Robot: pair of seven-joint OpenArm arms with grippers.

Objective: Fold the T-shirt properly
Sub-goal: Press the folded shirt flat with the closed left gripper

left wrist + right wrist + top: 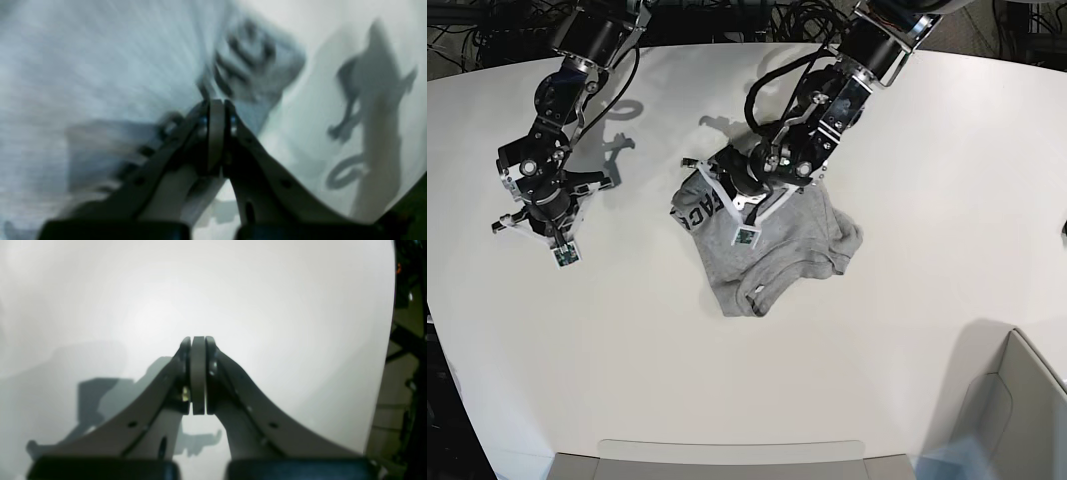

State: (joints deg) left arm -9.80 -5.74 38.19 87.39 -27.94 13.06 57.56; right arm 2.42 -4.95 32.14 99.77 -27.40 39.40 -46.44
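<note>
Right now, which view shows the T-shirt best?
The base view: the whole crumpled grey T-shirt lies on the white table. The left wrist view gives only a blurred close-up of fabric and lettering; the right wrist view shows none.

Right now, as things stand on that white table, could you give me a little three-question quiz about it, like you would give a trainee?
1. True or false: the right claw is holding the T-shirt.
2. Which claw is over the T-shirt?
A. the left claw
B. the right claw
C. both
3. Fill in: the black lettering shows on the part of the T-shirt nearest the ____ arm.

Key
1. False: it is shut over the bare table, apart from the T-shirt.
2. A. Its jaws look shut; whether cloth is pinched cannot be told.
3. Right.
</note>
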